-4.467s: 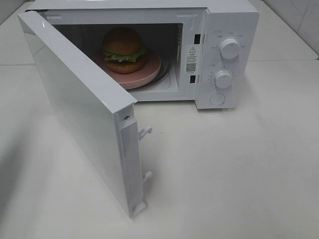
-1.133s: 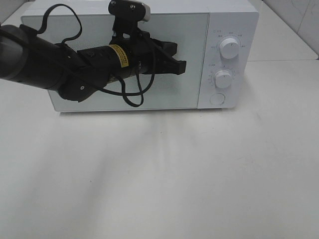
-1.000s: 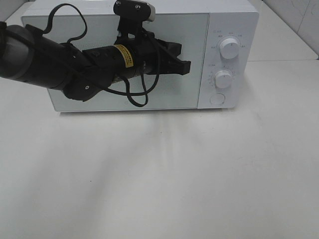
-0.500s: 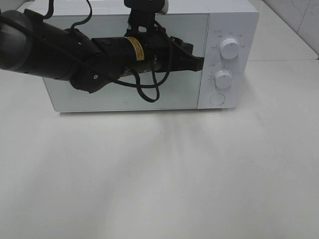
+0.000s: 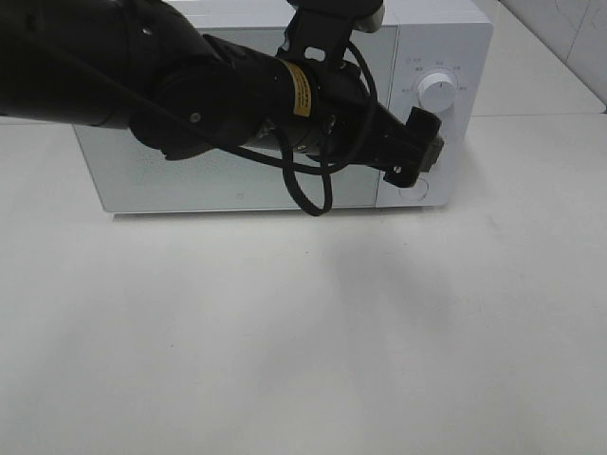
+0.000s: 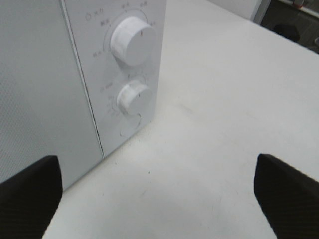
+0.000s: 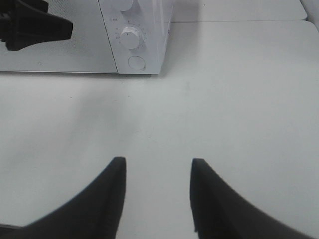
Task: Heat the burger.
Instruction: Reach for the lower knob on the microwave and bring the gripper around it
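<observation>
Burger out of sight in every view; only a shut door point(image 5: 142, 180) on the white microwave point(image 5: 469, 52), upper middle of the high view. Across that door, reaching in from the upper left, the black left arm point(image 5: 142, 76). Left gripper point(image 5: 418, 149) in front of the control panel, right of centre, just below the upper knob point(image 5: 437, 92). Spread wide, with fingers point(image 6: 27, 191) in the two lower corners of the left wrist view and nothing between them but bare table point(image 5: 360, 341). Ahead of it, in the upper left of that view, the lower knob point(image 6: 133, 97), clear of both fingers, and a round button point(image 6: 130, 125) just beneath. Right gripper point(image 7: 155, 172) low in its own view, partly parted, holding nothing, above the table and well apart from the microwave.
</observation>
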You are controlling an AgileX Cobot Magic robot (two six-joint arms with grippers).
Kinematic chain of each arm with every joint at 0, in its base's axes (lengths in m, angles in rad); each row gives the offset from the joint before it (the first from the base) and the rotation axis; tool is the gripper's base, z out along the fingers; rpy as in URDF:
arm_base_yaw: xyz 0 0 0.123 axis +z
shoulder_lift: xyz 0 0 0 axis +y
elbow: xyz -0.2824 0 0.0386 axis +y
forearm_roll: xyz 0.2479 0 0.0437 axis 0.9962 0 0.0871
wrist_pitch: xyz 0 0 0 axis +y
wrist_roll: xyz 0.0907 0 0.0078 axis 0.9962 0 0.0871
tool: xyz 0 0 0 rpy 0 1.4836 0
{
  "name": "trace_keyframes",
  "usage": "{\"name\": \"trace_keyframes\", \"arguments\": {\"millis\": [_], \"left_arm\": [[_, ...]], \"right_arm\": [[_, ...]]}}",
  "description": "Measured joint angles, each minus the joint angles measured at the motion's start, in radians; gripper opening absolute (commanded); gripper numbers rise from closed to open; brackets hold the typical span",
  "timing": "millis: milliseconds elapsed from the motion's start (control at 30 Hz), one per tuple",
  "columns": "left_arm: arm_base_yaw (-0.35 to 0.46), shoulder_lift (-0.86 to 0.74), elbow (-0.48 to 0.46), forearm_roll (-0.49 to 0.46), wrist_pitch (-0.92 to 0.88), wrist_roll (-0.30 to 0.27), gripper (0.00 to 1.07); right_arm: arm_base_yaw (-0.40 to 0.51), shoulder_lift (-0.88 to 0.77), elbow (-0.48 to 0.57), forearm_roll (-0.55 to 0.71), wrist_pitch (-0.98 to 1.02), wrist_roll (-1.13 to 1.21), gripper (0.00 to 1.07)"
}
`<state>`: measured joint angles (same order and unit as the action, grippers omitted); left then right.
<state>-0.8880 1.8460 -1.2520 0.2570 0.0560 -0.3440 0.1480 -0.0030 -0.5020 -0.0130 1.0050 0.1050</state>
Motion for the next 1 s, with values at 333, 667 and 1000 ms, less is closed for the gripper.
{"name": "trace_keyframes", "arguments": {"millis": [333,667,1000], "left_arm": [[-0.077,-0.124,-0.002,-0.023,0.357,0.0,1.03],[-0.078,-0.199,-0.003,-0.1,0.717,0.0,1.03],[0.057,-0.204,-0.003,-0.121,1.016,0.018,1.03]], "right_arm": [[0.0,0.0,0.0,0.0,0.0,0.0,0.41],[0.0,0.0,0.0,0.0,0.0,0.0,0.41],[0.0,0.0,0.0,0.0,0.0,0.0,0.41]]}}
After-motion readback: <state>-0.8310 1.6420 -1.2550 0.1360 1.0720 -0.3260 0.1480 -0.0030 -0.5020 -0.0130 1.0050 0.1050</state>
